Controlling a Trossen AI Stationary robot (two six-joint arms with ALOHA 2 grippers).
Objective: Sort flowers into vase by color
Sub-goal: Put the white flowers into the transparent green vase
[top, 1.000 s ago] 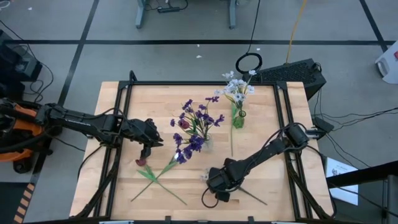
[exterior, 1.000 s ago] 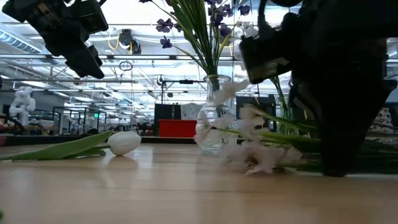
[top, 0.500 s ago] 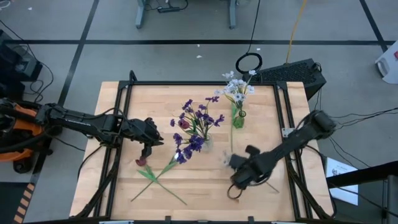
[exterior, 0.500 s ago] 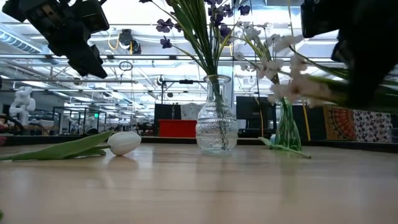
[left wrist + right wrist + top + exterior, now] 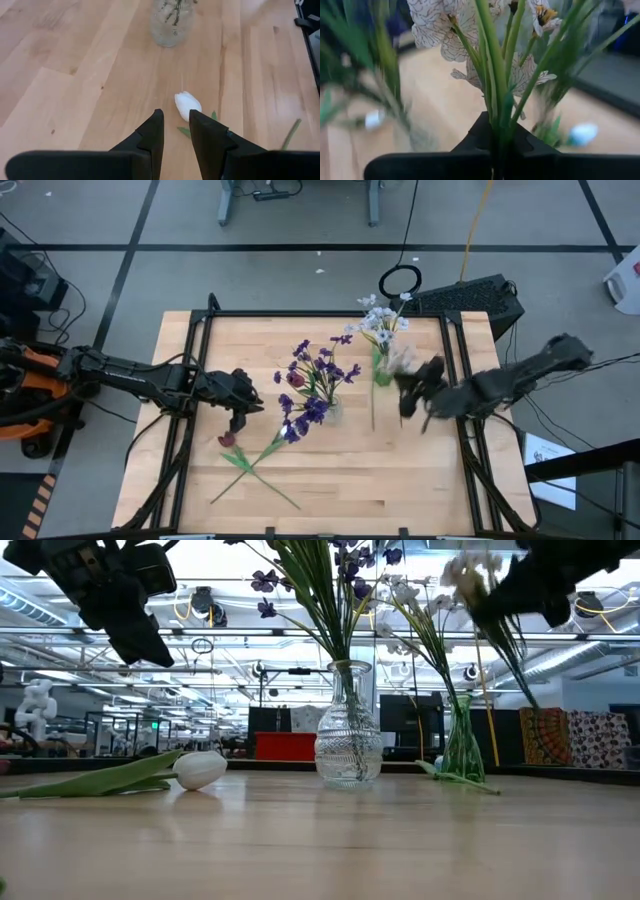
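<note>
Nearest me, a white tulip bud (image 5: 201,769) lies on the wooden table (image 5: 330,470). My left gripper (image 5: 238,418) hovers above it, fingers slightly apart, empty. Farther off, my right gripper (image 5: 408,397) is clamped on a pale white-blossomed sprig (image 5: 490,60), beside the slim green vase (image 5: 382,370).

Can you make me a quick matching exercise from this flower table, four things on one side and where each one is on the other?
Things:
1. pale sprig
2. white tulip bud
3. purple flowers
4. right gripper

Places or states:
A. standing in the clear glass vase
B. lying on the table in front of the left gripper
C. shut, beside the green vase
D. clamped between dark fingers, off the table

Pairs: 1-D, 2-B, 3-A, 4-C
</note>
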